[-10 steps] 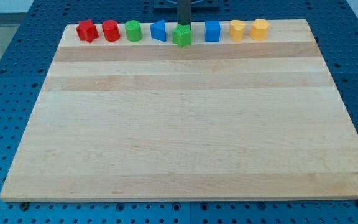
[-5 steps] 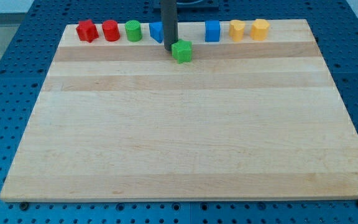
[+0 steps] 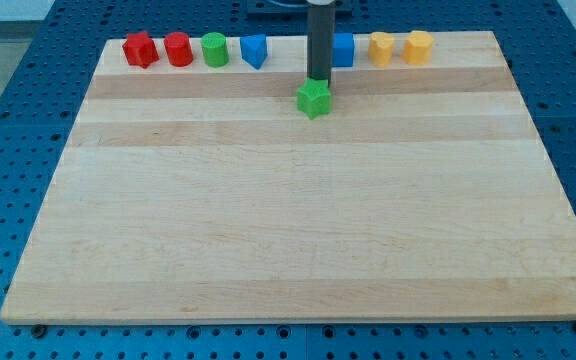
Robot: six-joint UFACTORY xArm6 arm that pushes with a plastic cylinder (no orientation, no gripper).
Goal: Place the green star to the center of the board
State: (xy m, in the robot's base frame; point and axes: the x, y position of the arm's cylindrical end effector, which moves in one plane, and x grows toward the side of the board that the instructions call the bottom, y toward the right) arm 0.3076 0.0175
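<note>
The green star lies on the wooden board, below the row of blocks along the view's top, a little right of the board's midline. My tip stands right at the star's top edge, touching or nearly touching it. The rod rises from there and covers part of the blue block behind it.
Along the board's top edge sit a red star, a red cylinder, a green cylinder, a blue triangular block, a blue cube, and two yellow blocks.
The green star has slid out of the top row, down and to the right. My tip went from above it to its left, then to its top edge.
</note>
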